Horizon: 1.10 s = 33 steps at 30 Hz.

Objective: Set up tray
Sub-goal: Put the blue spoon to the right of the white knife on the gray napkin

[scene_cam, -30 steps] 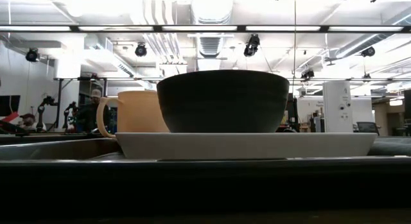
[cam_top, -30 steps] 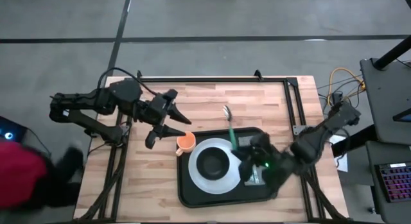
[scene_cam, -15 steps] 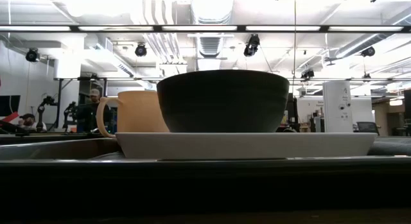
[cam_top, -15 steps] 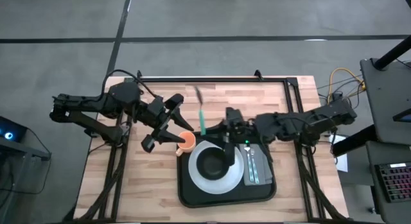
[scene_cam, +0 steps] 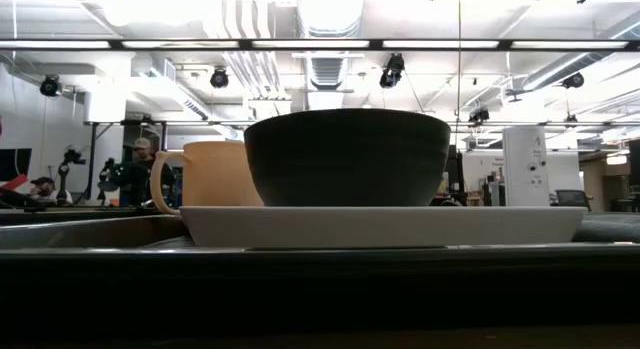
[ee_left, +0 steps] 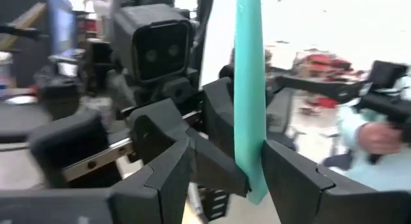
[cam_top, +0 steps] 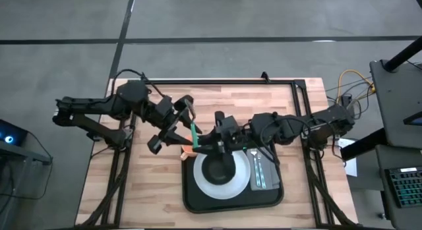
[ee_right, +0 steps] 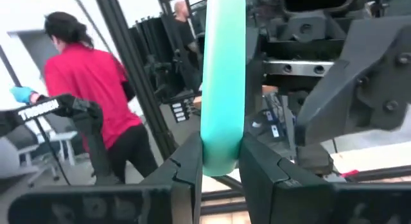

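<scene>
A spoon with a teal handle (cam_top: 193,134) is held in the air between both arms, over the orange cup (cam_top: 187,151) at the far left corner of the black tray (cam_top: 198,200). My right gripper (cam_top: 199,145) reaches in from the right and is shut on the handle. My left gripper (cam_top: 179,123) is open, and its fingers stand on either side of the handle (ee_left: 249,89). On the tray, a black bowl (cam_top: 219,167) sits on a white plate (cam_top: 242,180). Neither gripper shows in the low view. My right gripper pinches the teal handle close to its rounded free end (ee_right: 222,156) between its two fingers (ee_right: 186,169), which lie across it. The spoon is lifted clear and stands up out of the fingers. My left gripper: I cannot tell whether its fingers (ee_left: 292,179) touch the handle.
More cutlery lies on a grey cloth (cam_top: 260,171) on the tray's right side. The low view shows the bowl (scene_cam: 347,157) on the plate (scene_cam: 380,226), with the cup (scene_cam: 205,174) behind. Black frame rails border the table. People stand in the room beyond.
My right gripper already held the spoon in the air over the tray, lifted it higher and carried it left toward my left gripper. My left gripper turned and moved slightly right, so its fingers now stand around the handle.
</scene>
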Each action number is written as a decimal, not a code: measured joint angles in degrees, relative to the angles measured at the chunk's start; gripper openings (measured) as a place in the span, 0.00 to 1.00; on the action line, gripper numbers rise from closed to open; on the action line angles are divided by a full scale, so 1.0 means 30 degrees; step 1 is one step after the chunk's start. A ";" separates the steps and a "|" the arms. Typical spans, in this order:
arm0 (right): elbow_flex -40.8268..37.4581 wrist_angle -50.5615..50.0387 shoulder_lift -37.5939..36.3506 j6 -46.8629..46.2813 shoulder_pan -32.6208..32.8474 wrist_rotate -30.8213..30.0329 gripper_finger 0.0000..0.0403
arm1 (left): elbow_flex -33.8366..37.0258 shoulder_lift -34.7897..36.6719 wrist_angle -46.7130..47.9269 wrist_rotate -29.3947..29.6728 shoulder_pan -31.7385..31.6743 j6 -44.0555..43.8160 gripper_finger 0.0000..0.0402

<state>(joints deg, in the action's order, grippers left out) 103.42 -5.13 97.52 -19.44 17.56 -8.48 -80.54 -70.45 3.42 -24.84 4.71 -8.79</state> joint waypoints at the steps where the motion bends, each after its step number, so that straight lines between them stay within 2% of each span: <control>1: 0.0150 -0.0194 0.0043 0.0137 0.0013 0.0081 0.15 | 0.0001 -0.0098 -0.0333 -0.0507 0.0000 -0.0303 0.42; 12: 0.0377 -0.0787 0.0369 0.0952 -0.0058 0.0723 0.15 | 0.0001 -0.1432 -0.2095 -0.4463 -0.0018 -0.3131 0.42; 17: 0.0377 -0.0800 0.0318 0.1065 -0.0073 0.0695 0.15 | 0.0001 -0.1378 -0.2076 -0.4612 -0.0036 -0.3332 0.40; 21: 0.0377 -0.0795 0.0257 0.1578 -0.0080 0.0625 0.15 | 0.0001 -0.1321 -0.2064 -0.4697 -0.0036 -0.3456 0.32; 27: 0.0377 -0.0642 0.0208 0.2488 -0.0109 0.0571 0.15 | 0.0001 -0.1181 -0.2097 -0.4749 -0.0022 -0.3113 0.09; 30: 0.0377 -0.0615 0.0198 0.2934 -0.0123 0.0319 0.16 | -0.0196 -0.1167 -0.1963 -0.4385 -0.0015 -0.3302 0.09; 33: 0.0393 -0.0539 0.0113 0.2940 -0.0190 0.0160 0.25 | -0.0530 -0.1167 -0.1882 -0.3845 -0.0015 -0.3458 0.09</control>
<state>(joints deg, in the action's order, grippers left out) 104.60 -6.75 97.86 -10.62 16.99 -8.00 -82.13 -73.95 -2.23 -36.38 4.67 -19.17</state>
